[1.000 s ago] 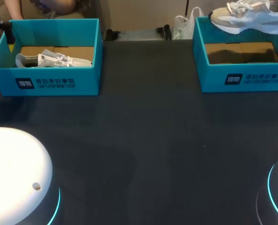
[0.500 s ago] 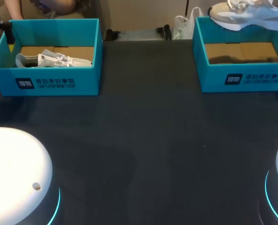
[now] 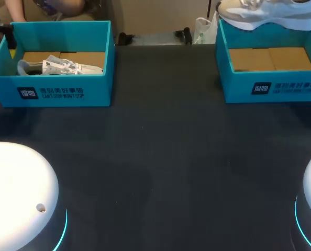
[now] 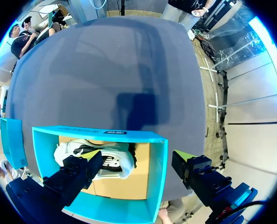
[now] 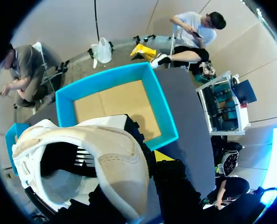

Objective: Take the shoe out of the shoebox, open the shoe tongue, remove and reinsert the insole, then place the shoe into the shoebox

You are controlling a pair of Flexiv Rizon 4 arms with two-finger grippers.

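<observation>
Now the shoe (image 3: pixel 260 18) has shifted leftward, higher.

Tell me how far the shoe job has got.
Done: the shoe is out, hanging above the right box, whose floor is bare. In hand: the right gripper holds it. Left: opening the tongue, insole out and back in, reboxing.

The dark table (image 3: pixel 160 157) bears the left shoebox (image 3: pixel 100 91) and right shoebox (image 3: pixel 291 90), well apart.
</observation>
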